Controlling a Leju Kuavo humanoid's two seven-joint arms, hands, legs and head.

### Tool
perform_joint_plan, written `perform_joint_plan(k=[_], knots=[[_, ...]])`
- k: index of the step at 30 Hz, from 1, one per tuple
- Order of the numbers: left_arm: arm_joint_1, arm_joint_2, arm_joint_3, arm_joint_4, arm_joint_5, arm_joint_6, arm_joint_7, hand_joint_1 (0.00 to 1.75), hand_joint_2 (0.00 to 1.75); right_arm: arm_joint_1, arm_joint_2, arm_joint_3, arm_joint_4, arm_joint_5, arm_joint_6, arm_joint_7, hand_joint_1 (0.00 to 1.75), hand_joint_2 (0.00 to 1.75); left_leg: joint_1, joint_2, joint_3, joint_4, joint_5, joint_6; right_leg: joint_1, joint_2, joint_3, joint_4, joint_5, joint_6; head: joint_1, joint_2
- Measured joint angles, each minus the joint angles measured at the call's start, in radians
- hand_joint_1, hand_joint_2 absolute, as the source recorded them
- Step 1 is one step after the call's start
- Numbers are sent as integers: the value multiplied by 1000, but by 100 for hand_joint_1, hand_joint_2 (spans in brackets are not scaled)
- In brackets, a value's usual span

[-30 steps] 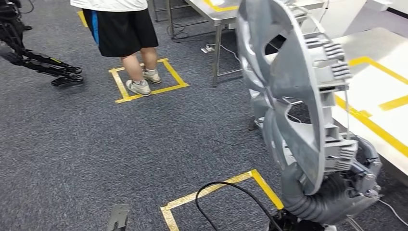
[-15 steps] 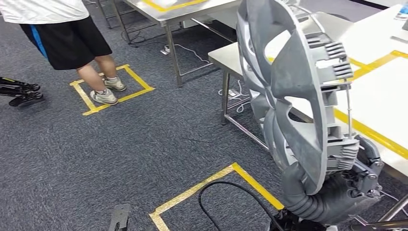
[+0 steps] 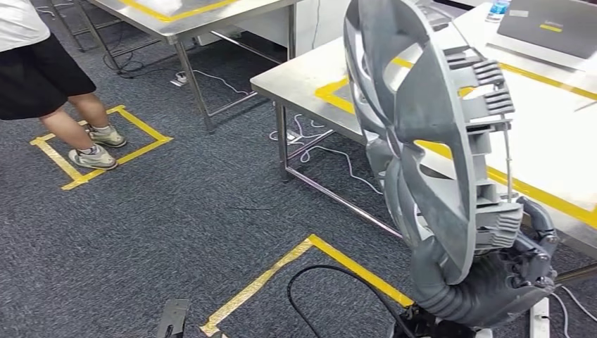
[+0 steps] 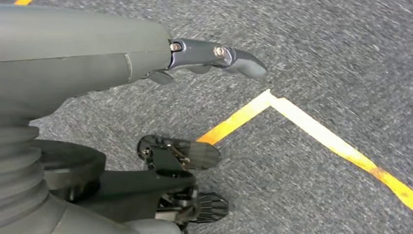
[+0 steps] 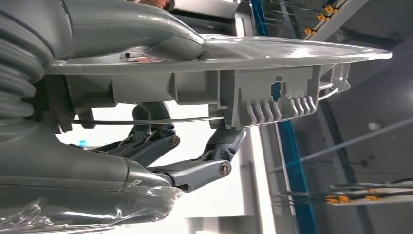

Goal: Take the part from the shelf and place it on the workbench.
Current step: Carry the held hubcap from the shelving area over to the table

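The right hand point(image 3: 517, 264) is gripping the part point(image 3: 422, 134) — a big grey wheel cover — by its lower rim and holding it upright on edge, well up off the floor. In the right wrist view the fingers point(image 5: 214, 151) are pressing against the ribbed clips on the part's back while the thumb is lying along its smooth face, so the rim is being clamped between them. The part is standing in front of the steel workbench point(image 3: 296, 74), not touching it; yellow tape is running across the bench top, and a laptop point(image 3: 549, 24) is sitting on the far side.

The left hand point(image 4: 214, 53) is hanging low over the grey carpet point(image 3: 141, 232), holding nothing, one dark finger sticking out — whether the rest are spread or curled I cannot tell.

A person point(image 3: 42, 77) in black shorts is standing off to the left inside a yellow taped square point(image 3: 151, 134). A black cable point(image 3: 317, 274) is looping in the air above the carpet beside another taped corner.
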Motion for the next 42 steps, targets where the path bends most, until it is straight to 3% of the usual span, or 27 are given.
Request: perform_joint_plan(k=[2,3,4,5,6,8,10,12,13,14,15,17,18,19,20,22,24,26,28,30,32,34,35,36,38,40,42], knots=[[3,0,0,0,0,0,0,0,175,0,0,0,0,3,0,0,175,175,-5,27,1,0,-1,6,3,-63,-60,130,-66,3,7,0],[5,0,0,0,0,0,0,0,175,0,0,0,0,3,0,0,175,175,-8,42,1,0,-2,7,3,-77,-89,194,-92,4,7,0],[5,0,0,0,0,0,0,0,175,0,0,-1,0,4,0,0,175,175,-10,57,2,0,-3,8,3,-82,-105,232,-102,4,7,0],[5,1,1,0,0,0,0,0,175,1,0,-1,0,4,0,0,175,175,-11,71,3,1,-4,8,3,-85,-101,231,-93,3,7,0],[5,0,1,0,0,0,0,0,175,1,0,-1,0,4,0,0,175,175,-11,84,5,1,-6,8,4,-89,-75,188,-69,1,7,0],[4,-1,1,0,0,0,0,0,175,1,1,-1,-1,5,0,0,175,175,-15,106,12,2,-12,1,9,-128,11,46,-15,-6,7,0],[3,-1,1,0,0,0,0,0,175,1,2,-2,-1,5,0,0,175,175,-21,121,19,2,-18,-8,15,-158,61,-38,5,-17,4,0],[2,-1,1,0,0,0,0,0,175,2,2,-3,-1,5,0,0,175,175,-23,139,22,-1,-19,-17,18,-143,59,-46,5,-29,2,0],[2,-2,1,0,0,0,0,0,175,2,3,-3,-2,5,0,0,175,175,-21,139,23,-1,-22,-23,17,-132,57,-48,8,-34,2,0],[1,-2,1,0,0,0,0,0,175,2,4,-4,-2,6,0,0,175,175,-19,124,19,10,-33,-29,15,-119,56,-51,10,-39,1,0],[1,-3,1,0,0,0,0,0,175,3,5,-4,-3,6,0,0,175,175,-17,101,6,40,-55,-34,11,-108,55,-54,13,-44,0,0],[2,-2,1,0,0,0,0,0,175,3,6,-4,-3,7,0,0,175,175,-15,52,-50,160,-120,-40,8,-84,54,-55,16,-49,-2,0],[3,-2,1,0,1,0,0,0,175,3,6,-5,-3,7,0,0,175,175,-15,44,-84,228,-148,-41,7,-72,54,-55,17,-51,-3,0],[5,-1,1,0,1,0,0,0,175,3,6,-5,-3,7,0,0,175,175,-15,41,-110,274,-158,-42,7,-58,53,-55,17,-51,-3,0],[5,0,1,0,1,0,0,0,175,3,6,-5,-3,7,0,0,175,175,-15,39,-120,286,-148,-42,6,-43,53,-55,18,-51,-3,0],[4,0,1,0,1,0,0,0,175,3,6,-5,-3,7,0,0,175,175,-11,25,-87,201,-79,-43,3,-13,54,-54,19,-47,-3,0],[4,0,1,0,1,0,0,0,175,3,6,-5,-3,7,0,0,175,175,-2,-19,-29,71,-20,-43,1,14,51,-51,21,-37,-3,0],[3,-1,1,0,1,0,0,0,175,3,6,-5,-3,7,0,0,175,175,1,-45,-4,13,-8,-36,0,36,43,-50,25,-24,-4,0],[1,-2,1,0,1,0,0,0,175,3,6,-6,-3,7,0,0,175,175,-2,-28,-3,8,-6,-19,-4,52,35,-55,31,-10,-6,0],[0,-4,1,0,2,-1,0,0,175,3,6,-7,-3,7,0,0,175,175,-2,-5,-1,4,-1,-4,-1,16,17,-26,11,-2,1,0],[2,-5,1,0,2,-1,0,0,175,2,6,-7,-3,7,0,0,175,175,-5,19,0,1,-1,6,3,-50,-35,86,-51,3,8,0],[5,-4,1,0,2,-1,0,0,175,3,6,-8,-3,8,0,0,175,175,-9,46,0,1,-3,10,3,-78,-91,210,-103,5,9,0],[6,-3,1,0,2,-1,0,0,175,3,6,-8,-3,8,0,0,175,175,-10,57,1,2,-4,10,3,-82,-99,231,-106,5,9,0],[5,-3,1,0,1,-1,0,0,175,3,6,-8,-2,6,0,1,175,175,-10,65,2,2,-5,10,3,-84,-85,213,-92,5,9,0],[3,-4,1,0,1,-1,0,0,175,2,6,-8,-1,-6,0,4,175,175,-11,75,6,2,-8,5,3,-93,-7,86,-37,1,9,0],[2,-4,1,0,1,-1,0,0,175,-1,6,-7,3,-30,0,12,175,175,-15,80,9,4,-11,-4,5,-104,60,-23,-6,-8,8,0],[2,-4,1,0,1,-1,0,0,175,-6,6,-4,7,-52,0,20,175,175,-17,81,8,4,-10,-15,10,-106,71,-46,-5,-19,7,0]])
